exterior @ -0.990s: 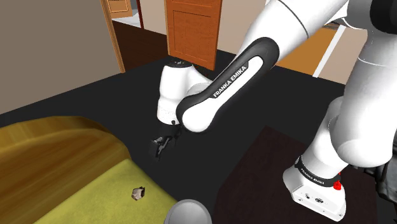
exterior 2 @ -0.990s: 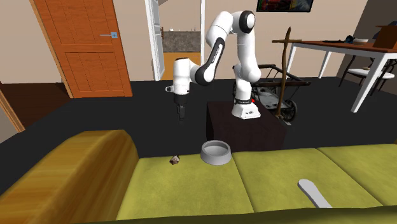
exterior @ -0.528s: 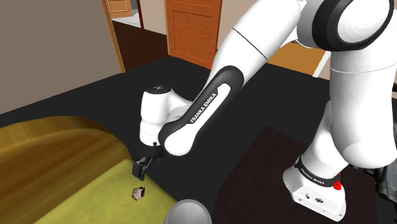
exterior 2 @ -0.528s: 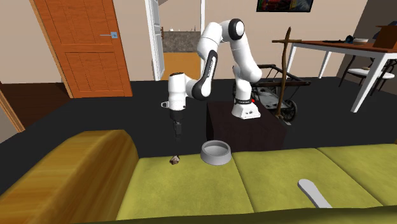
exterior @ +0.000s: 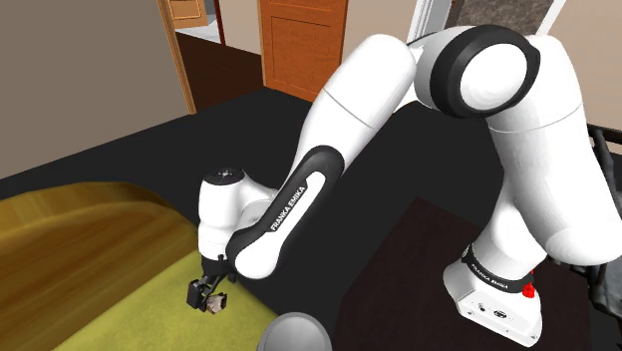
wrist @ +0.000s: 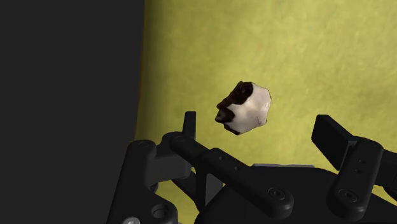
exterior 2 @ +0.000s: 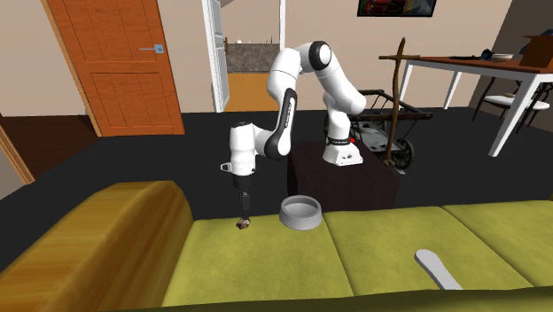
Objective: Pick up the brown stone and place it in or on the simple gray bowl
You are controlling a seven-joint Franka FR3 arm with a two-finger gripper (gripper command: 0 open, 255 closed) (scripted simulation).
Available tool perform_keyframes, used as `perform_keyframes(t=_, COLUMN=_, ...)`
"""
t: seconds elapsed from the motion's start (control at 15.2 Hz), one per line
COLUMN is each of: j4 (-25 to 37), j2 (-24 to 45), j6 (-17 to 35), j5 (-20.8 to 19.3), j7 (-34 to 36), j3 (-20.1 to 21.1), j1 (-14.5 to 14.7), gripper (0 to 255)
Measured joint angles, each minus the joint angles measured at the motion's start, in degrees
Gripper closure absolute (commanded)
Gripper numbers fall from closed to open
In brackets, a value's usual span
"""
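My arm rises from its base on the stand, folds over at the elbow high above it and slopes down toward the sofa, so the forearm hangs low and the wrist points almost straight down at the seat. The sofa is yellow-green and long, and I am over the end of it where the rounded armrest swells up at the second exterior view's left. The stand is a dark box on the black floor, close against the sofa's edge. A grey bowl sits upright on the seat near that edge, to the second exterior view's right of my wrist and apart from it; in the shoulder view its rim shows at the lower edge. A flat grey thing lies farther along the cushions, well apart. My claw is down just above the cushion with its fingers spread wide and gripping nothing. The stone, whitish with dark brown patches, lies on the cushion in the gap between my fingertips, untouched by either finger, near the seat's edge by the black floor.
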Motion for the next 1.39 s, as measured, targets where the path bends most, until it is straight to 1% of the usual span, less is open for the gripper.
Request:
perform_keyframes(t=0.33, j4=2.15, j2=3.77, j6=1.68, j5=-0.69, j7=0.46, j3=-1.00, j1=1.39, gripper=0)
perform_keyframes(t=0.73, j4=2.41, j2=4.17, j6=1.87, j5=-0.77, j7=0.57, j3=-1.12, j1=1.60, gripper=0)
perform_keyframes(t=0.79, j4=2.41, j2=4.17, j6=1.87, j5=-0.77, j7=0.57, j3=-1.12, j1=1.60, gripper=255)
perform_keyframes(t=1.39, j4=2.41, j2=4.17, j6=1.87, j5=-0.77, j7=0.57, j3=-1.12, j1=1.60, gripper=255)
